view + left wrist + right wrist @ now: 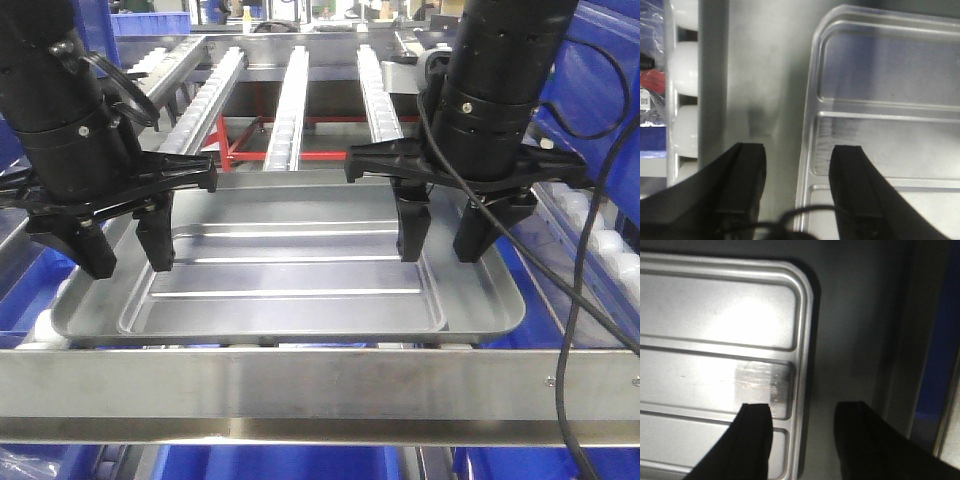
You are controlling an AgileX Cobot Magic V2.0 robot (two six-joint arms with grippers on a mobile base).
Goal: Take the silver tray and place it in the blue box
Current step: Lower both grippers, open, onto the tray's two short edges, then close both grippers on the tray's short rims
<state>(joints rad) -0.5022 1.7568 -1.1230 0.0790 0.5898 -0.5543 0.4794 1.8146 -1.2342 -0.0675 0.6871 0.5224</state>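
Flat steel rail (300,385) crosses in front, three roller tracks (290,100) run behind. One silver tray (290,270) lies flat on the bench (765,75) between them: rounded corners, raised rim, two long ridges. Left hand (127,262) and right hand (441,250) both spread, each straddling a short-side inner ridge, both fingers inside the outer rim.

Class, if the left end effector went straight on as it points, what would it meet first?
Probably the inner side ridge of the tray, lying between its open fingers; depth is unclear.
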